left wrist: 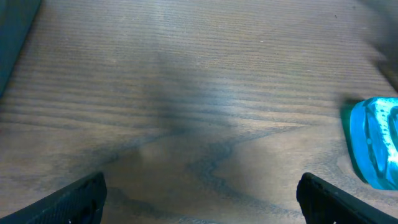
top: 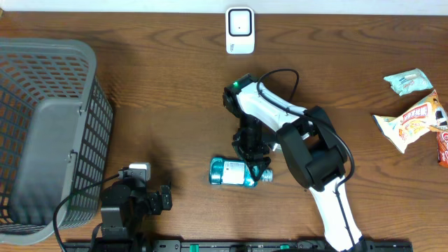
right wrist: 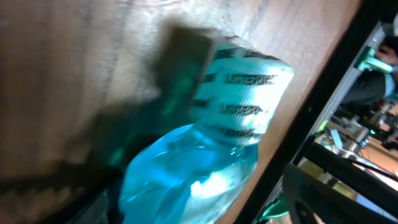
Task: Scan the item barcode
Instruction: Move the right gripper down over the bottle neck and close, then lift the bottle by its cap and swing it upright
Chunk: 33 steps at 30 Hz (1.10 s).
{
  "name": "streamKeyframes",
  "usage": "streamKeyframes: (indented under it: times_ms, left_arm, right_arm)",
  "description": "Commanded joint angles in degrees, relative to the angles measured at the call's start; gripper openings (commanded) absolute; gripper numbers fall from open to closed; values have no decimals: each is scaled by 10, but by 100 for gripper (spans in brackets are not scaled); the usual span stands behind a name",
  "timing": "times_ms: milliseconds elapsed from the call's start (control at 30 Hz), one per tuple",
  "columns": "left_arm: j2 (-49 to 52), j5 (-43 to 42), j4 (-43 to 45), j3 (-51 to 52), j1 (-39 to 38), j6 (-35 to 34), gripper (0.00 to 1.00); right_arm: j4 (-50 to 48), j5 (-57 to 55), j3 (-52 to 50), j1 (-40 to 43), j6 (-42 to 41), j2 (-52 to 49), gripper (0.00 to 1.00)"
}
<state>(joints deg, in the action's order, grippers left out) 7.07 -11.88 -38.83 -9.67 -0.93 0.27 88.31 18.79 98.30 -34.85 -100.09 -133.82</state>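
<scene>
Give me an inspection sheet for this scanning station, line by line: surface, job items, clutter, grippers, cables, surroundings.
Surface: brown wooden table, no spills seen.
Job's things: teal mouthwash bottle lying on its side near the front edge; white barcode scanner at the back edge.
Clutter: grey mesh basket at left; snack packets at right.
Grippers: left gripper open, holding nothing; right gripper down at the bottle's cap end, grip unclear.
Cables: black cable looping over the right arm.
Surroundings: metal frame beyond the table edge.
</scene>
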Motion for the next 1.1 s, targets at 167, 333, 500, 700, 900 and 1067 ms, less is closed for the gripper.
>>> streamKeyframes:
  times_ms: [167, 333, 500, 700, 900, 1067]
  left_arm:
    - [-1, -1, -7, 3, 0, 6, 98]
    - [-1, -1, -7, 3, 0, 6, 98]
    - [-1, -1, -7, 3, 0, 6, 98]
    - [-1, -1, -7, 3, 0, 6, 98]
    - [-1, -1, -7, 3, 0, 6, 98]
    - [-1, -1, -7, 3, 0, 6, 98]
  right_arm:
    - [-16, -28, -10, -11, -25, -78, 63]
    - [-22, -79, -10, -14, -38, -80, 33]
    - [-23, -103, -10, -15, -38, -80, 20]
    - [-40, -103, -5, -10, -11, -78, 11]
    - [-62, -111, 33, 27, 83, -44, 6]
    - [-69, -132, 45, 47, 106, 25, 2]
